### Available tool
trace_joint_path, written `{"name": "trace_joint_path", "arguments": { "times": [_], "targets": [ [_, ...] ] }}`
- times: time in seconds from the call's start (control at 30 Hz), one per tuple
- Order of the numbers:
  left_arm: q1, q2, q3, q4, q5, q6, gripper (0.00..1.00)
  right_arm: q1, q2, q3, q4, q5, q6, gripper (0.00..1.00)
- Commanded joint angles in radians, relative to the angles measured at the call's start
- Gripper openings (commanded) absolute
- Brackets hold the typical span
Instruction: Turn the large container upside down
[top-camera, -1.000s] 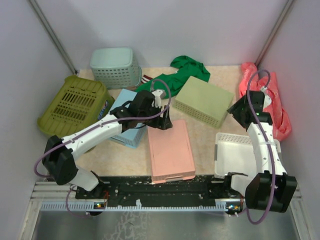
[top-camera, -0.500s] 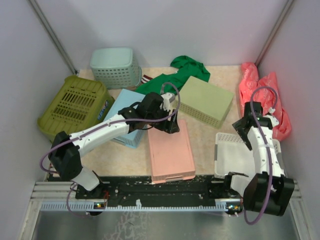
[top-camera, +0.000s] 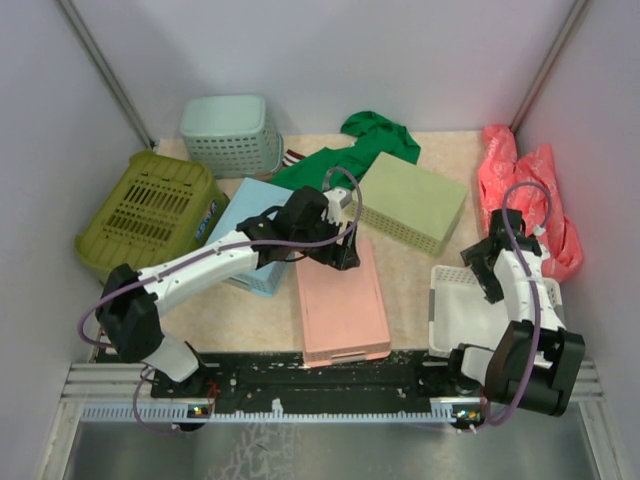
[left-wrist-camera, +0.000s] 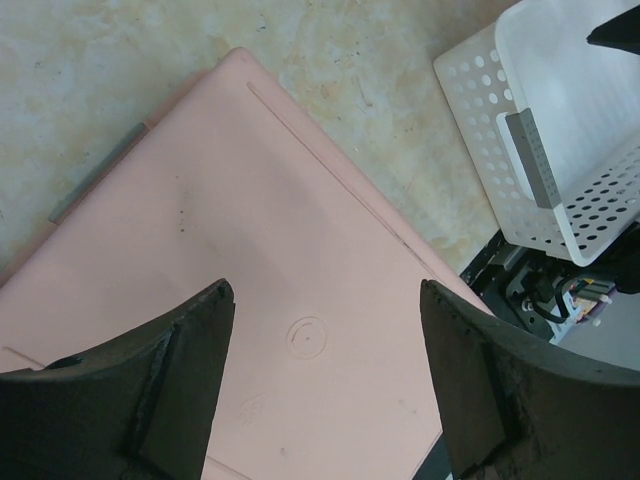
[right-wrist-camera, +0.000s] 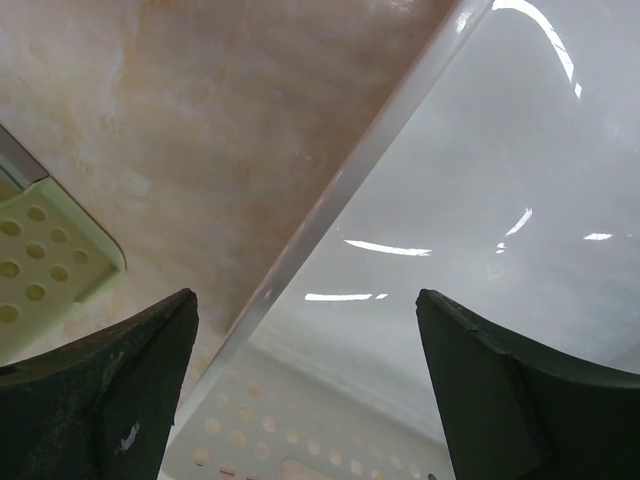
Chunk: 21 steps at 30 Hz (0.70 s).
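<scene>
One large container (top-camera: 150, 212), olive-green, oblong, slotted, rounded corners, far left

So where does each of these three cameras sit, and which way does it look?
Top: fixed above and behind, looking down on the table; shows the left arm and right arm.
Left wrist: on the left arm, looking down at the pink tray between its open left gripper.
Right wrist: on the right arm, looking down at the white basket; open right gripper shows.
Shared: both wrist views catch the white basket.
</scene>
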Motion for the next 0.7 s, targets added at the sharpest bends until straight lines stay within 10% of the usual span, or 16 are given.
{"name": "trace_joint_path", "arguments": {
  "times": [0.0, 0.23, 0.5, 0.67],
  "targets": [
    [-0.039, 0.021, 0.058, 0.012, 0.015, 0.021, 0.80, -0.008, -0.034, -0.008, 0.055, 0.008, 0.009, 0.86],
    [-0.085, 0.157, 0.176, 0.043, 0.272, -0.034, 0.80, -0.027, -0.076, -0.046, 0.100, 0.017, 0.006, 0.70],
    [-0.156, 0.261, 0.261, 0.005, 0.250, 0.010, 0.79, -0.026, -0.130, -0.044, 0.090, 0.030, -0.019, 0.14],
    [-0.156, 0.240, 0.246, 0.015, 0.225, 0.028, 0.80, -0.027, -0.187, 0.024, 0.004, 0.023, -0.018, 0.00]
  ]
}}
